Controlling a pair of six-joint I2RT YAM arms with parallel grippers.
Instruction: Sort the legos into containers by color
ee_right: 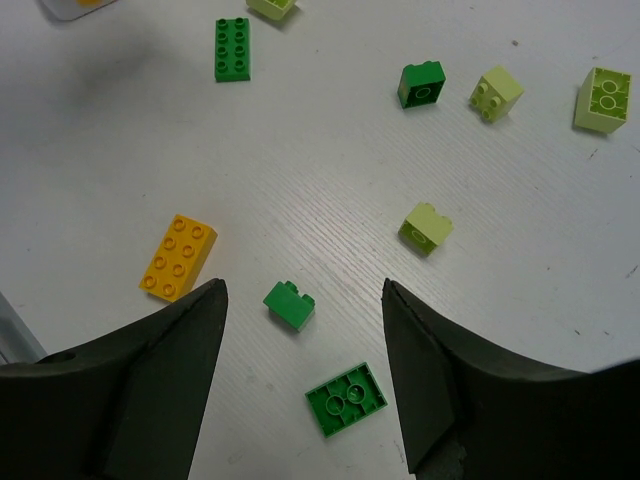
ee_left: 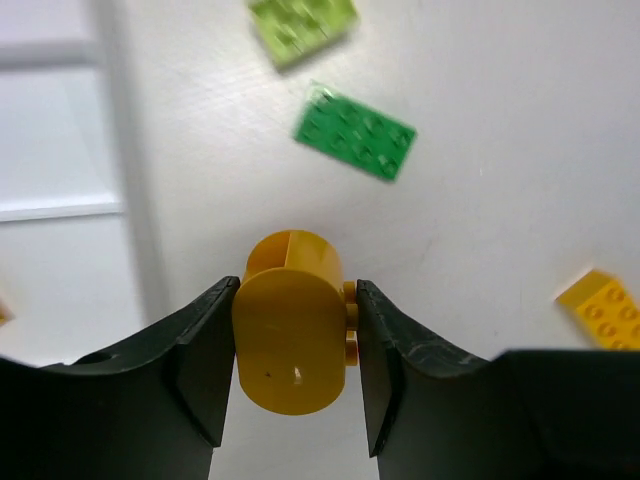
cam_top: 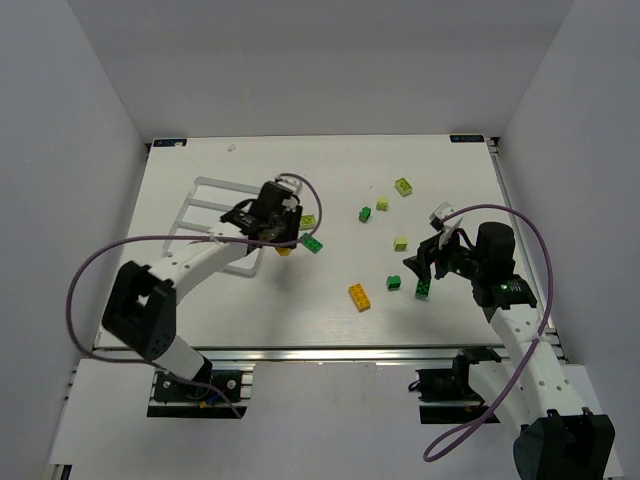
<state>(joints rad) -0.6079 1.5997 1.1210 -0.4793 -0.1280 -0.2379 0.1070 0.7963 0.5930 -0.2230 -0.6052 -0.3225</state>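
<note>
Nearest the lens in the top external view are the two arm bases at the near edge of the worktop (cam_top: 300,165). From there the left gripper (cam_top: 283,238) reaches out to left of centre, right at the tray's (cam_top: 205,184) right-hand side. A scrap of orange-yellow brick (cam_top: 285,250) peeps out beneath it. Over toward the right edge, the right gripper (cam_top: 418,266) hangs by a small dark green brick (cam_top: 394,282) and a second dark green brick (cam_top: 423,288). Other legos (cam_top: 403,186) lie scattered toward the far right corner.

Left wrist view now: the fingers (ee_left: 200,350) clamp that orange-yellow brick (ee_left: 293,340) on both flanks, pads against plastic, so the left gripper (ee_left: 295,290) is gripping it. It's off the worktop. The tray (ee_left: 125,120) wall runs just left of the jaws, and that's the relation that matters: the drop looks like a short hop leftward, over that wall. A dark green plate (ee_left: 356,135) and a lime brick (ee_left: 302,25) lie beyond.

Right wrist view: jaws spread wide, holding nothing. The small dark green brick (ee_right: 289,305) is framed between the tips of the right gripper (ee_right: 300,292), in line with the gap. The second dark green brick (ee_right: 346,399), upturned, lies nearer the wrist, and an orange-yellow eight-stud brick (ee_right: 178,258) sits off by the left finger. By my reckoning, a short reach down onto the small one is the call.
</note>
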